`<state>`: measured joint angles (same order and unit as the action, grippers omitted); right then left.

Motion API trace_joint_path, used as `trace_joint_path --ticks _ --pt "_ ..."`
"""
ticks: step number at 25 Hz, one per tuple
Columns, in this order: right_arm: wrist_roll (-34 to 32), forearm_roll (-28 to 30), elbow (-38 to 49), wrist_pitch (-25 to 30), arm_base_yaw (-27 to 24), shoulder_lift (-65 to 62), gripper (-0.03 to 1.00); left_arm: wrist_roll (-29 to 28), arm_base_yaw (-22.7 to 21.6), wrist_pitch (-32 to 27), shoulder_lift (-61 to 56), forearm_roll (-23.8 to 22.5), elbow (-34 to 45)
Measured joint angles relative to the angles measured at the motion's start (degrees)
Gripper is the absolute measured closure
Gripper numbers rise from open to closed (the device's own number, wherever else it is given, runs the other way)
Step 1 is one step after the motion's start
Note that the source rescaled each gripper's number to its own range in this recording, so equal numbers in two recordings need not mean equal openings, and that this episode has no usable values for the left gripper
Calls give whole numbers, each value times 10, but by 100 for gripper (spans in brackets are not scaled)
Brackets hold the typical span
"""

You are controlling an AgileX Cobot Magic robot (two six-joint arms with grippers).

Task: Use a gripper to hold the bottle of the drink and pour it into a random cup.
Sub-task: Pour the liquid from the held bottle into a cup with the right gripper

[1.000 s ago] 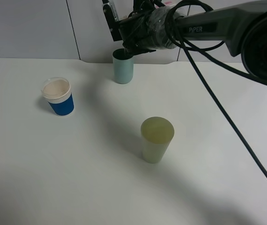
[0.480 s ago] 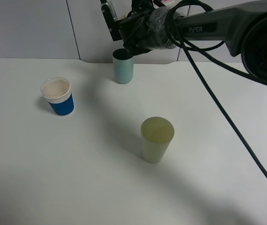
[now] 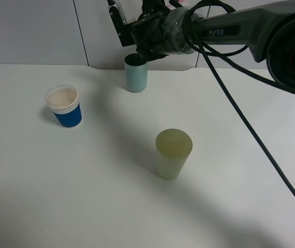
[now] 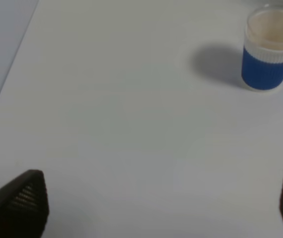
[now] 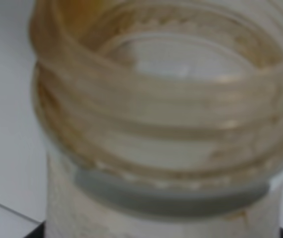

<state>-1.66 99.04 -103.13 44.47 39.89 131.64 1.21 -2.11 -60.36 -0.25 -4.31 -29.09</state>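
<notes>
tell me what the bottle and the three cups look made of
The bottle looks like clear glossy plastic: see-through threaded neck. The teal cup is probably matte plastic, smooth and opaque. The yellow-green cup is likely frosted plastic, slightly translucent. The blue cup may be paper, with a faintly ribbed blue wall and white band; hard to be sure.

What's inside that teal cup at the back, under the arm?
The teal cup shows only a dark inside. The black arm overhangs its rim, hiding part of the opening, so how full it is cannot be told.
</notes>
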Motion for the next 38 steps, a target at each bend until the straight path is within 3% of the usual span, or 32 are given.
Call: trace_joint_path --ticks 11,18,38 --pt "2 0 0 -2 0 0 97 0 0 0 0 0 0" --pt "58 0 0 -2 0 0 97 0 0 0 0 0 0" --pt "110 0 0 -2 0 0 97 0 0 0 0 0 0"
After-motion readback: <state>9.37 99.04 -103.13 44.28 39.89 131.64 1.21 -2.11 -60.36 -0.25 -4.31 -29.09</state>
